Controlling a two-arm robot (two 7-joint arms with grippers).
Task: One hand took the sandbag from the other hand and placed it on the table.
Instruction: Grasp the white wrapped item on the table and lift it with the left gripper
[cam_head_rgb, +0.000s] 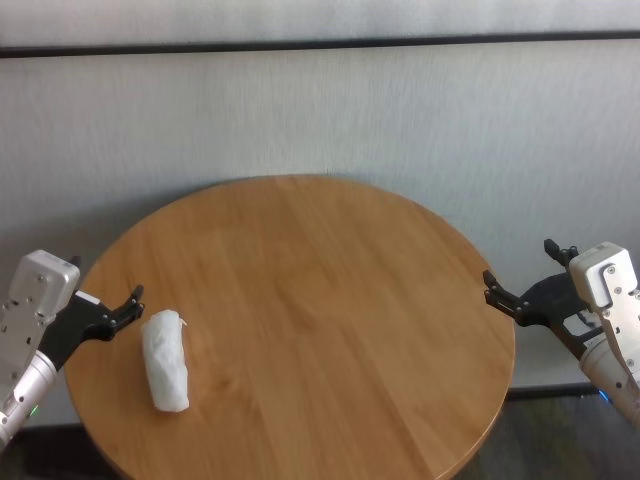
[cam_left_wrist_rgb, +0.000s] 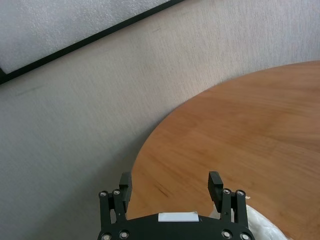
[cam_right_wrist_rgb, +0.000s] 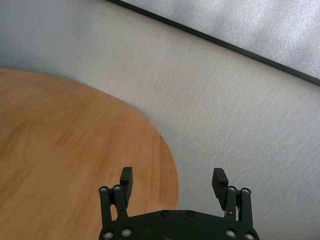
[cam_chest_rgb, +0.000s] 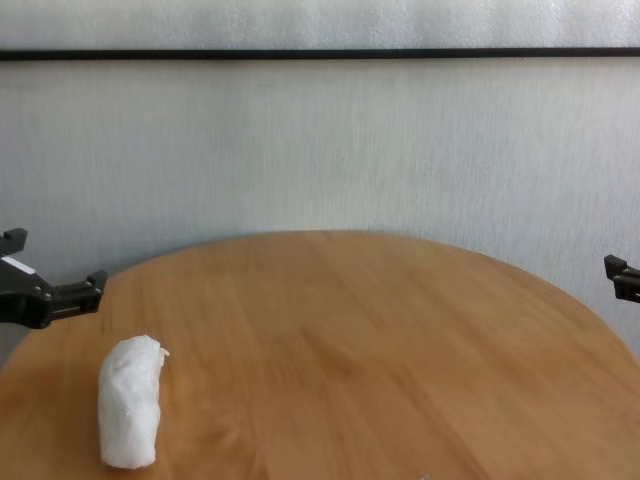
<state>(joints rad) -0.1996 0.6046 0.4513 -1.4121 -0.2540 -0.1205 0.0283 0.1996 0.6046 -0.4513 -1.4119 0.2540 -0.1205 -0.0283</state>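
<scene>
From the head view, the sandbag (cam_head_rgb: 166, 360) lies flat on the table (cam_head_rgb: 320, 300) near its left rim, and the left gripper (cam_head_rgb: 118, 312) hangs just beside the bag's crinkled far end, jaws spread and holding nothing; the right gripper (cam_head_rgb: 520, 290) waits off the table's opposite rim, well apart from the sandbag, jaws likewise released. In the left wrist view, the bag (cam_left_wrist_rgb: 265, 225) shows only as a white bulge beside one finger (cam_left_wrist_rgb: 216, 184), so a closing there would likely pinch just a corner of the soft pouch, and it could sag or slip out on the lift. The right wrist view shows spread, empty fingers (cam_right_wrist_rgb: 126, 181) over the table's rim (cam_right_wrist_rgb: 167, 150), with the sandbag out of sight; the handover would probably need a long reach across, and a poorly lined-up meeting might drop the bag. In the chest view, the sandbag (cam_chest_rgb: 130, 415) sits close to the table's near left edge, so a clumsy nudge could push it off.
</scene>
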